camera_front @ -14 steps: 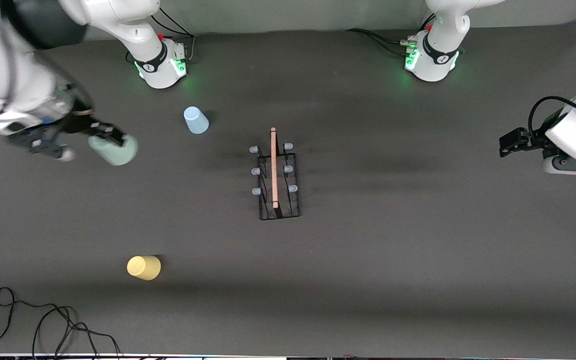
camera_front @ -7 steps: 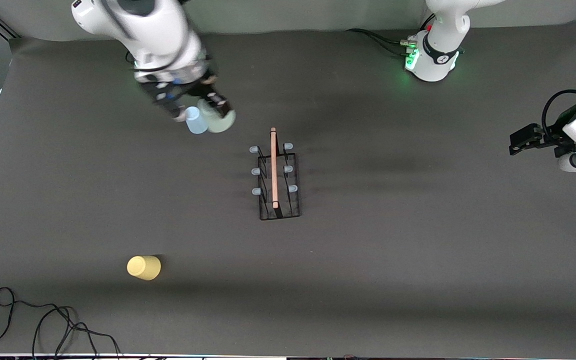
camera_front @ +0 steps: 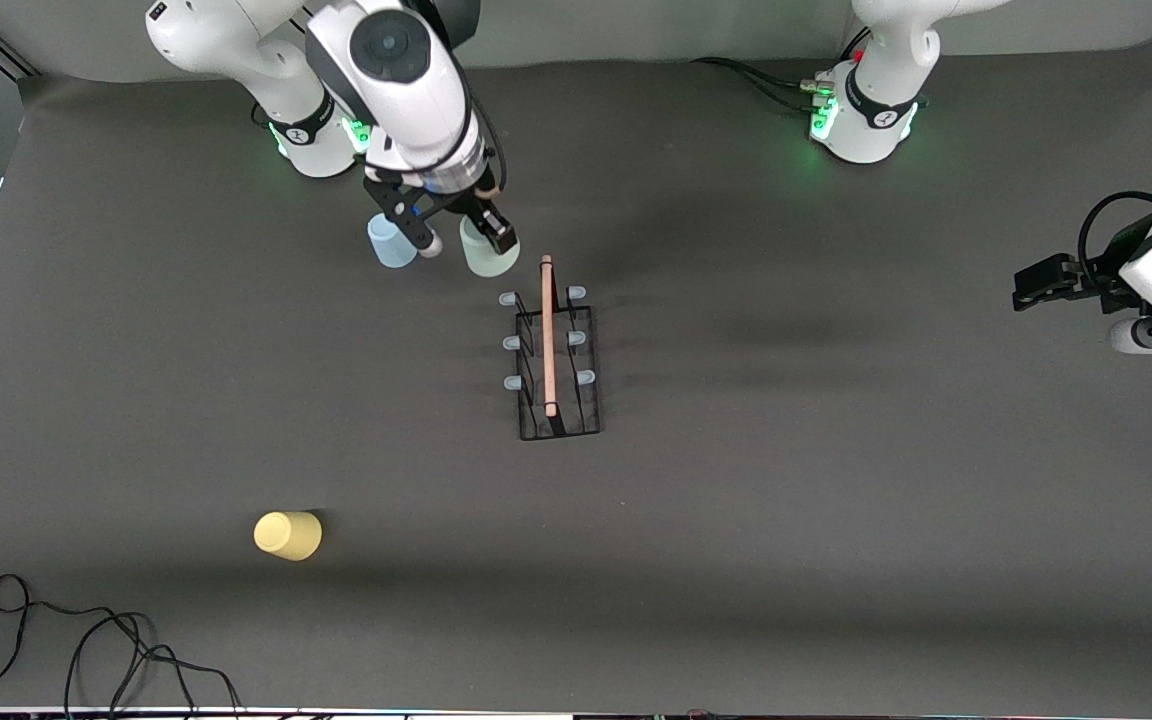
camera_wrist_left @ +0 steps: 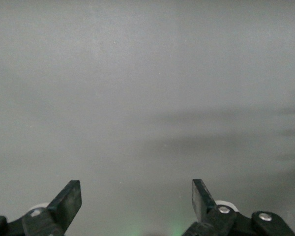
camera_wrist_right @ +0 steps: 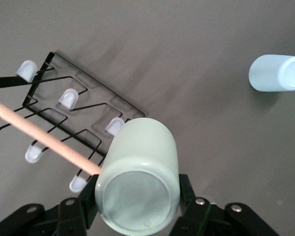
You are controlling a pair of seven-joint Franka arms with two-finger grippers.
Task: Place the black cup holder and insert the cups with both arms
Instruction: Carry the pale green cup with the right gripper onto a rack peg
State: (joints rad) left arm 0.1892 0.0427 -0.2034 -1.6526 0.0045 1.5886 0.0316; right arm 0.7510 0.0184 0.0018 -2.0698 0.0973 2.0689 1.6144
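Pale green plastic sits clamped between the jaws of our right gripper (camera_front: 464,236): the green cup (camera_wrist_right: 138,178) is held bottom-up by its sides, one black finger (camera_wrist_right: 185,189) pressed to each flank. We hold it in the air over the table (camera_front: 836,480), just off the end of the rack (camera_front: 556,365) that lies toward the arms' bases. From the right wrist view, below the jaws, the rack's wooden handle (camera_wrist_right: 42,135) runs away from the held cup, with pale-blue-tipped pegs (camera_wrist_right: 68,98) on both sides of it. None of the pegs carries a cup.

The blue cup (camera_front: 391,241) stands upside down on the table close beside the right gripper, on its side away from the rack. The yellow cup (camera_front: 288,535) lies well apart from both jaws, much nearer the front camera.

Our left gripper (camera_wrist_left: 136,196) waits over the left arm's end of the table, its jaws spread wide with nothing between them, only bare grey surface under them
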